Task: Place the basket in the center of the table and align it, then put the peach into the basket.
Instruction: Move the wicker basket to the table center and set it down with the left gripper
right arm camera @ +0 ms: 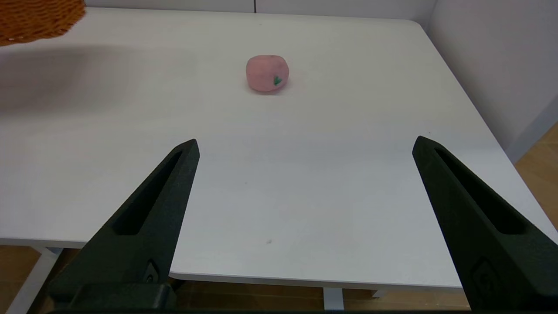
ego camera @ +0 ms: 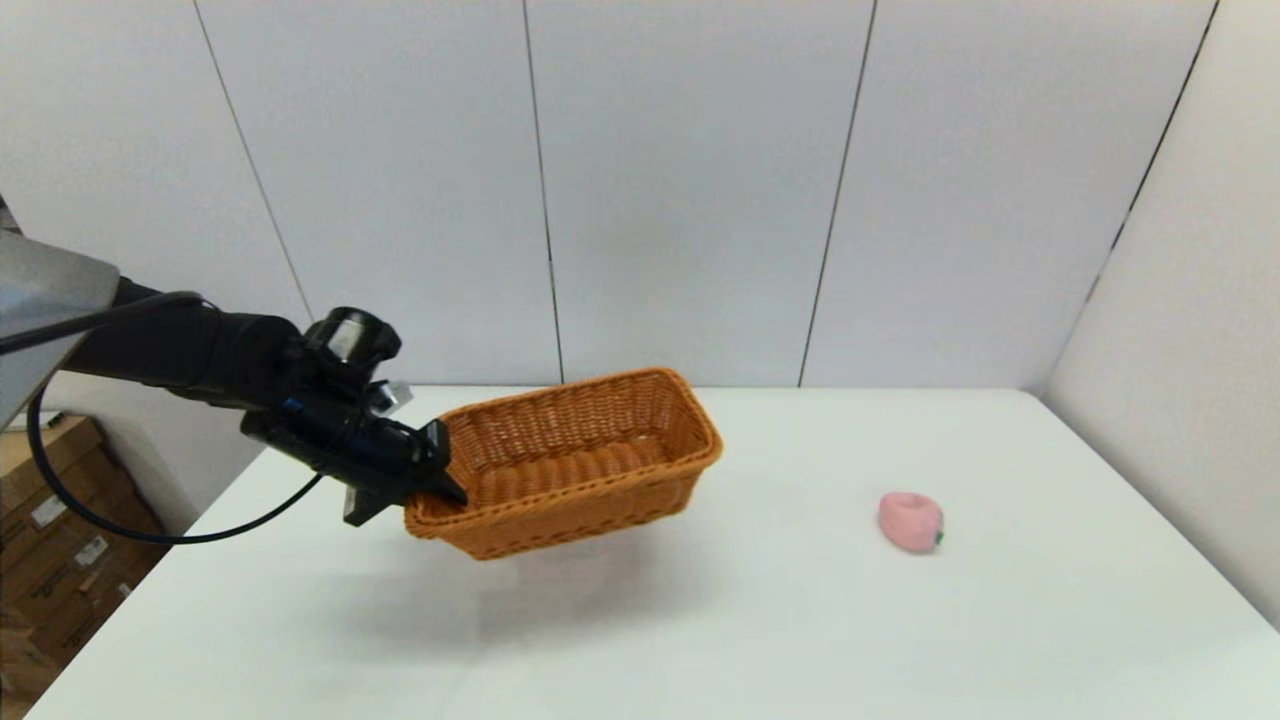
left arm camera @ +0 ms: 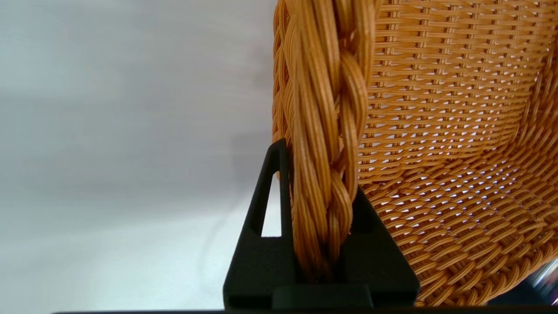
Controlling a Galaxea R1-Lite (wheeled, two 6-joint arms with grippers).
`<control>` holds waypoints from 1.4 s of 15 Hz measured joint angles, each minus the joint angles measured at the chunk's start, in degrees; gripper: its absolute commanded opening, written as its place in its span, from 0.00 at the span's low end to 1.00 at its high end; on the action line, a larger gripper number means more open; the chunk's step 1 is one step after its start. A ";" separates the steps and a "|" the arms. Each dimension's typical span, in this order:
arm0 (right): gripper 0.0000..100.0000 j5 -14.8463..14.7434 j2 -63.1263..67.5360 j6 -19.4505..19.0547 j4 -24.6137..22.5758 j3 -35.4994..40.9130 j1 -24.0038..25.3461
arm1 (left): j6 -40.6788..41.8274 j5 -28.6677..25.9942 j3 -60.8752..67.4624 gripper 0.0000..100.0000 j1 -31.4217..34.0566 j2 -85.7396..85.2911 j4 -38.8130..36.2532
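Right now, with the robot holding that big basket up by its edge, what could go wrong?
1. The left gripper pinches only the braided rim of the orange-brown woven wicker basket, which hangs tilted above the white table; it might slip or swing.
2. Set down crooked, it would need aligning again.
3. The small pale pink toy peach lies loose on the table; a nudge from the open right gripper could roll it.

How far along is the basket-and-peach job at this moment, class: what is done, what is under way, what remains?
Done: the left gripper has clamped the braided rim of the basket. Under way: the basket hangs tilted above the table, its shadow beneath, not yet set down or aligned. Left: the peach lies on the table, untouched; the right gripper waits open at the table's near edge, short of it.
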 measured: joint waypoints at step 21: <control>1.00 0.07 0.00 -0.16 0.09 -0.05 0.00 | 0.85 13.25 -9.17 1.00 -17.47 10.89 -0.78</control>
